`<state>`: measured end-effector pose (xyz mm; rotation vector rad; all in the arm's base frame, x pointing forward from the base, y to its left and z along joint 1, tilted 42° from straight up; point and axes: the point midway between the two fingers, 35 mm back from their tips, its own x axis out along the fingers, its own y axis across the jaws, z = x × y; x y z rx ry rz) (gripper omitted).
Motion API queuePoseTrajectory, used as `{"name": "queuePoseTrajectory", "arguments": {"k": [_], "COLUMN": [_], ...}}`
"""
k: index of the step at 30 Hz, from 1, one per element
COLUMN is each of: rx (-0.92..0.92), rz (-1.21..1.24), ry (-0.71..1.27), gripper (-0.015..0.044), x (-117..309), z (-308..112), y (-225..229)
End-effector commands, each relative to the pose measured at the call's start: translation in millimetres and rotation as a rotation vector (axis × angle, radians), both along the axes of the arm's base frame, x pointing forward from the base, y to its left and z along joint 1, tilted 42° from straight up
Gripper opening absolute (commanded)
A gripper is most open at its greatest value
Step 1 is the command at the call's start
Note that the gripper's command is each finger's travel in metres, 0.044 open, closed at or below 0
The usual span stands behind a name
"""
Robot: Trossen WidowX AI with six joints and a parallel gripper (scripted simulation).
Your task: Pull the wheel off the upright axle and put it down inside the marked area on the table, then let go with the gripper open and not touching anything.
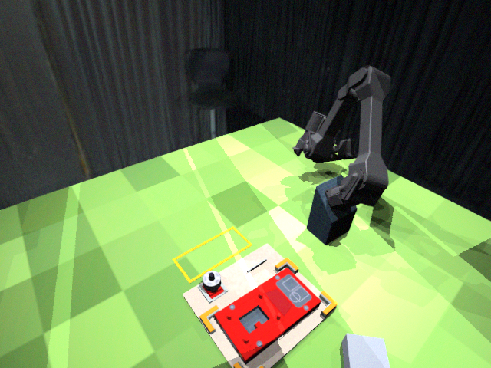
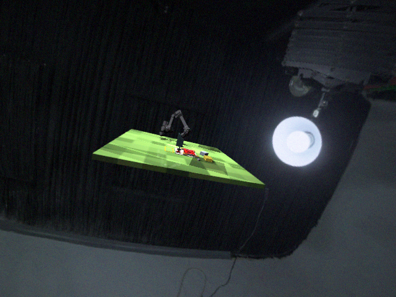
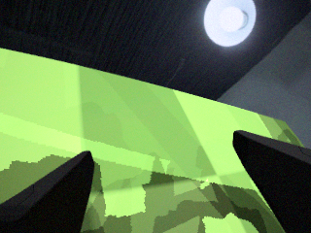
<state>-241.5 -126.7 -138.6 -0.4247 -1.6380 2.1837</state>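
Observation:
The wheel (image 1: 211, 284), dark with a pale top face, sits on the upright axle (image 1: 212, 274). The axle's dark tip stands out above it, on a small red and pale base at the board's corner. The marked area (image 1: 203, 243) is a yellow outlined rectangle on the table, just beyond that corner, with nothing inside it. My gripper (image 3: 163, 148) is open and empty, its two dark fingers wide apart in the wrist view. It hangs above the table at the far side in the top view, well away from the wheel. Neither wheel nor marked area shows in the wrist view.
The cream board (image 1: 238, 277) carries a red panel (image 1: 234, 333), orange corner brackets (image 1: 286, 264) and a thin dark rod (image 1: 256, 265). A dark blue block (image 1: 331, 221) stands under the arm (image 1: 371, 126). A grey block (image 1: 364, 351) (image 2: 203, 153) and a yellow block (image 2: 208, 158) lie past the board.

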Motion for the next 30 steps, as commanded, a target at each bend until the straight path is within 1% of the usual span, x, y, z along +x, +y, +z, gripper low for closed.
{"name": "queuePoseTrajectory", "arguments": {"k": [1,4,10,17,23,30], "rx": [0.0,0.006,0.026,0.051,0.088,0.152], "rz": [0.006,0.086,0.288,0.504,0.682,0.882], "ry": [-0.003,-0.047,-0.165,-0.294,-0.416,-0.57], "gripper": [0.0374,0.03,0.03,0.03,0.03,0.03], "x": [0.0,0.6,11.0,38.0,72.4,125.1], "z": [-0.4,-5.9,-19.7,-33.4,-44.2,-54.7], "y": [-1.5,-22.6,-76.8,-132.7,-175.7,-216.7]}}
